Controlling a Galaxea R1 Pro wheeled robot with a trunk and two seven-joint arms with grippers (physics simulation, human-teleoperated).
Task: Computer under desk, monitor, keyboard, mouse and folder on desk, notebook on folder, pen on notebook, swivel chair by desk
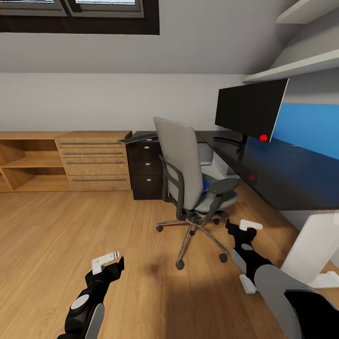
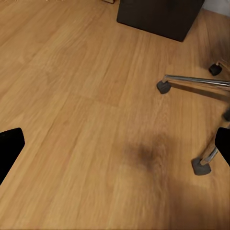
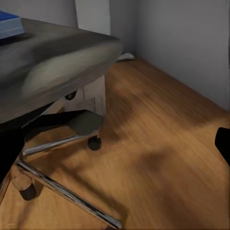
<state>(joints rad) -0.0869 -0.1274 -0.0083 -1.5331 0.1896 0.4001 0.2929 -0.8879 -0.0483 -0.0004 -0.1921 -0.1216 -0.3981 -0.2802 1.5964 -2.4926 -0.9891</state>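
- Your left gripper (image 1: 109, 263) hangs low over the light wood floor (image 1: 70, 235), its white-tipped fingers spread apart and grasping nothing; in the left wrist view the two dark fingertips (image 2: 9, 148) sit at opposite sides with bare floor between them.
- Your right gripper (image 1: 242, 228) is held out just beside the swivel chair (image 1: 188, 169), near its seat front and armrest. Its fingers look parted with nothing between them, and they touch nothing you can see.
- The swivel chair stands on the floor in front of the desk (image 1: 282, 179), close to its front edge, its back turned toward you.
- The folder (image 1: 206, 182) lies on the chair seat, a strip of blue showing beside the armrest; the right wrist view catches its corner (image 3: 9, 24) on top of the seat.
- The monitor (image 1: 249, 110) stands upright on the desk top, toward the back edge.
- The keyboard (image 1: 139, 137) rests at the far left end of the desk, over the dark drawer unit (image 1: 146, 172), well apart from the monitor.
- The chair's chrome base (image 2: 196, 81) and casters sit on the floor near your left gripper.
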